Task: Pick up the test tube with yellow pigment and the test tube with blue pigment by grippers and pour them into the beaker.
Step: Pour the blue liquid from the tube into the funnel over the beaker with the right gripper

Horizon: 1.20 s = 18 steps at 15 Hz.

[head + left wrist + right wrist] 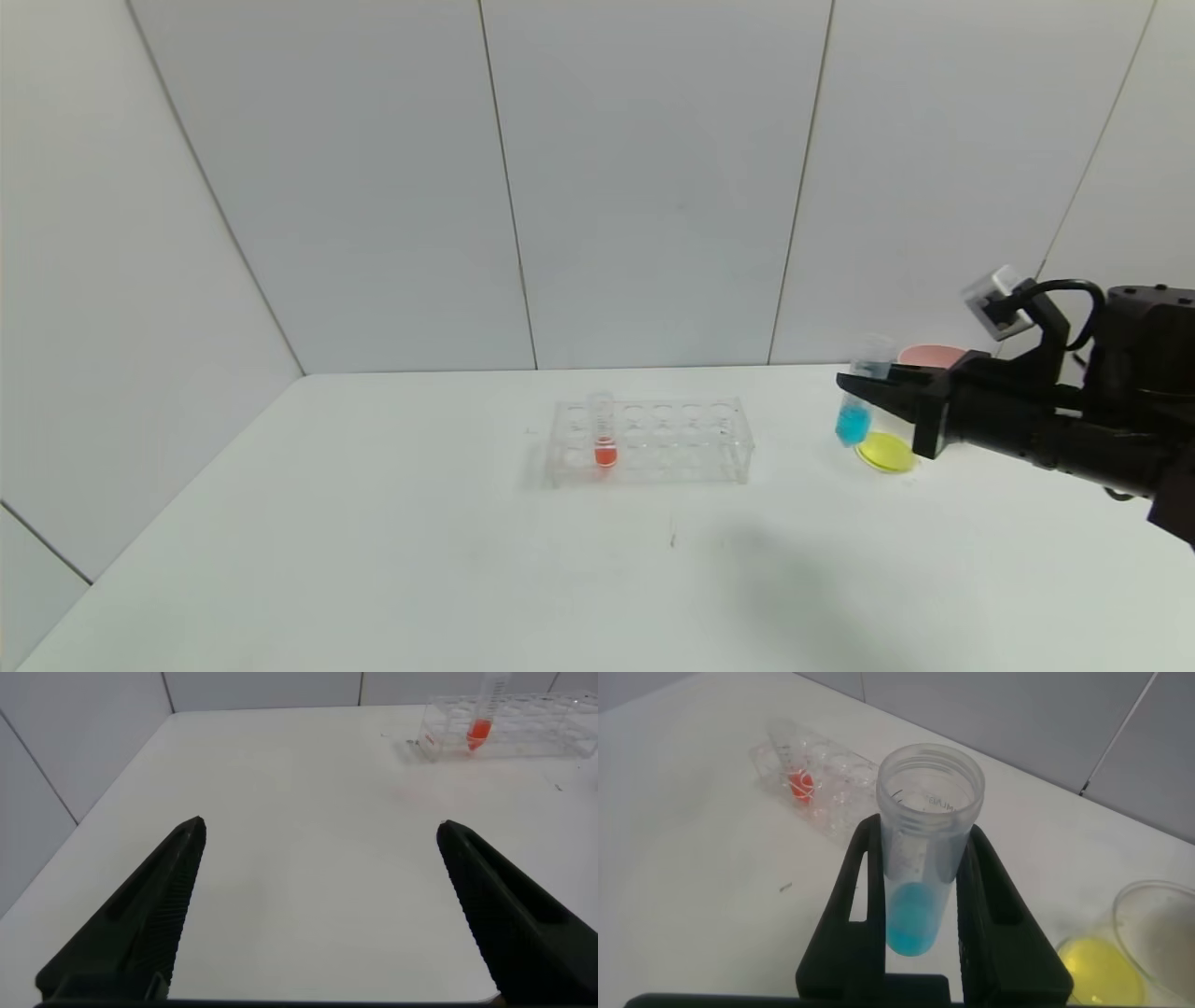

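My right gripper (pixel 854 385) is shut on the test tube with blue pigment (pixel 857 401), gripping its clear upper part. The tube hangs nearly upright, mouth up, with cyan liquid in its rounded bottom (pixel 920 917). It is just left of the beaker (pixel 887 450), whose bottom holds yellow liquid (pixel 1102 969). In the right wrist view the fingers (pixel 864 887) press both sides of the tube. The test tube with yellow pigment is out of view. My left gripper (pixel 320 826) stands open over bare table, outside the head view.
A clear rack (pixel 653 443) sits mid-table with one red-orange tube (pixel 603 431) in its left end. A pink bowl (pixel 929 355) stands behind the beaker, near the wall. White wall panels close the table's back and left sides.
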Each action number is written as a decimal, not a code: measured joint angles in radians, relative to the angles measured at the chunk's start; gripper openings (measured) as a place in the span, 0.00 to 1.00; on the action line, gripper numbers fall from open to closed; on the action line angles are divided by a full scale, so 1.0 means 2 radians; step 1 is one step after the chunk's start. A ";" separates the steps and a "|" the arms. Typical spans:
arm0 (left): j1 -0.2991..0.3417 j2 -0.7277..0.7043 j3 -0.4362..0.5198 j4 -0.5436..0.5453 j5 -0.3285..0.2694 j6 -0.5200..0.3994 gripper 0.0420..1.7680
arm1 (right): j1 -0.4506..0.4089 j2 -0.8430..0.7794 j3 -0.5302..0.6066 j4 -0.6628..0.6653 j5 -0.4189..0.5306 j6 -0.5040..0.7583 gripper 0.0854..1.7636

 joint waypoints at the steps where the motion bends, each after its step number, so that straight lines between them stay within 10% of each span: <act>1: 0.000 0.000 0.000 0.000 0.000 0.000 1.00 | -0.029 -0.008 -0.001 0.021 0.035 -0.007 0.24; 7: 0.000 0.000 0.000 0.000 0.000 0.000 1.00 | -0.189 -0.014 -0.073 0.217 0.170 -0.177 0.24; 18: 0.000 0.000 0.000 0.000 0.000 0.000 1.00 | -0.246 0.132 -0.411 0.546 0.103 -0.383 0.24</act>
